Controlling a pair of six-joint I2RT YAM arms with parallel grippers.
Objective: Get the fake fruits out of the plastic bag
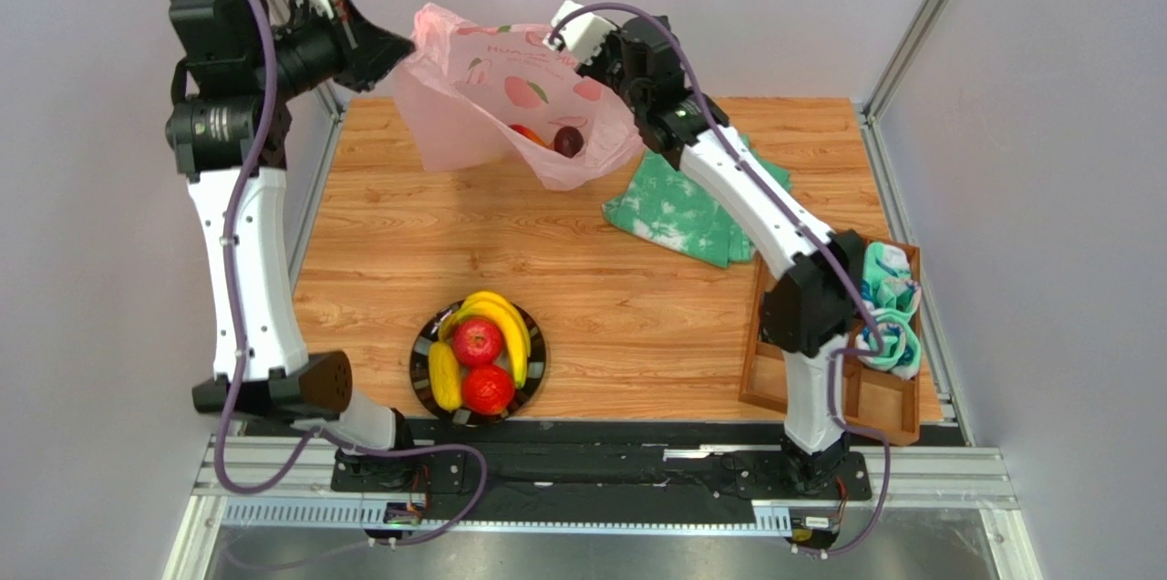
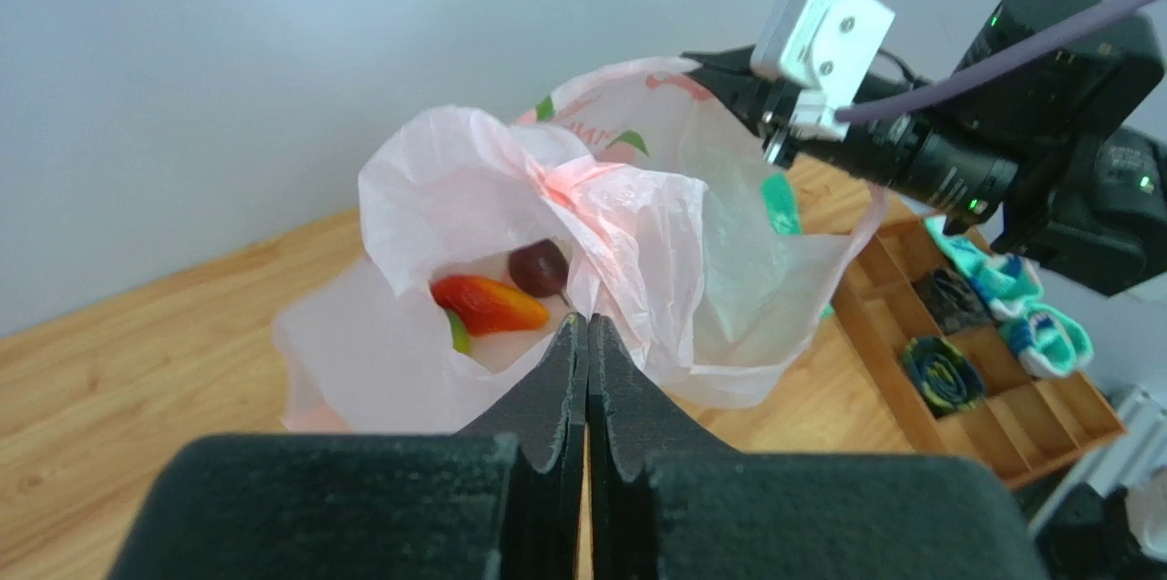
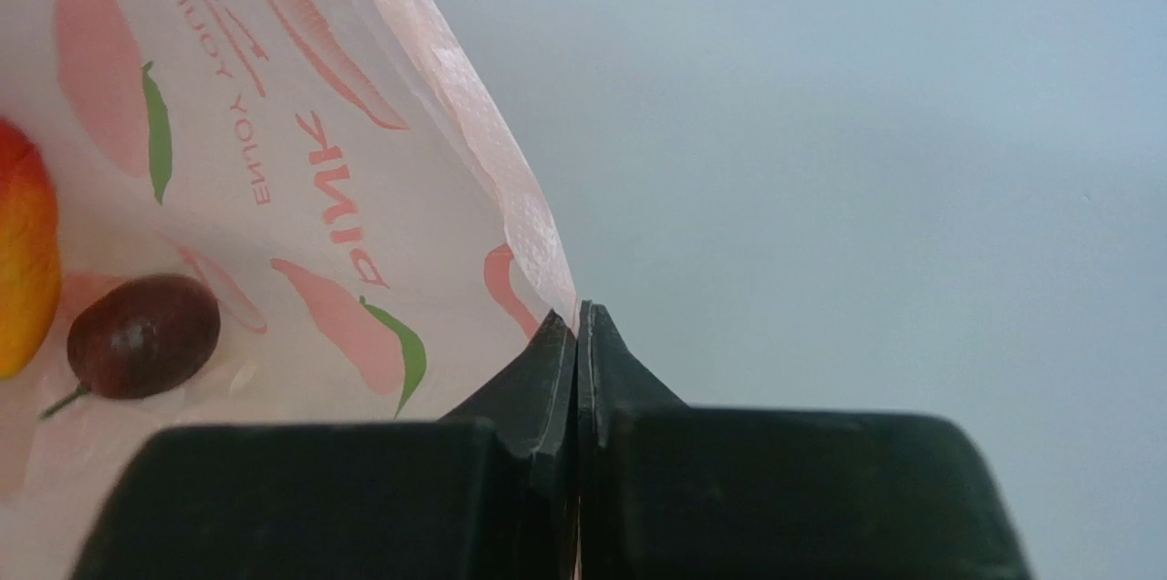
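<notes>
The pink plastic bag (image 1: 466, 101) hangs above the back of the table, stretched between both grippers with its mouth open. My left gripper (image 2: 588, 320) is shut on a bunched fold of its rim (image 2: 603, 197). My right gripper (image 3: 578, 313) is shut on the opposite edge (image 3: 534, 238). Inside the bag lie a red-orange mango (image 2: 486, 304) and a dark plum (image 2: 538, 266), also visible as the plum (image 3: 144, 334) in the right wrist view. Near the front, a black bowl (image 1: 418, 361) holds bananas (image 1: 500, 313), two red apples (image 1: 477, 341) and a long yellow fruit (image 1: 444, 375).
A folded green-and-white cloth (image 1: 685, 218) lies right of the bag. A wooden divided tray (image 1: 891, 402) with rolled socks (image 1: 891, 307) sits at the table's right edge. Metal frame rails and walls close in the back and both sides.
</notes>
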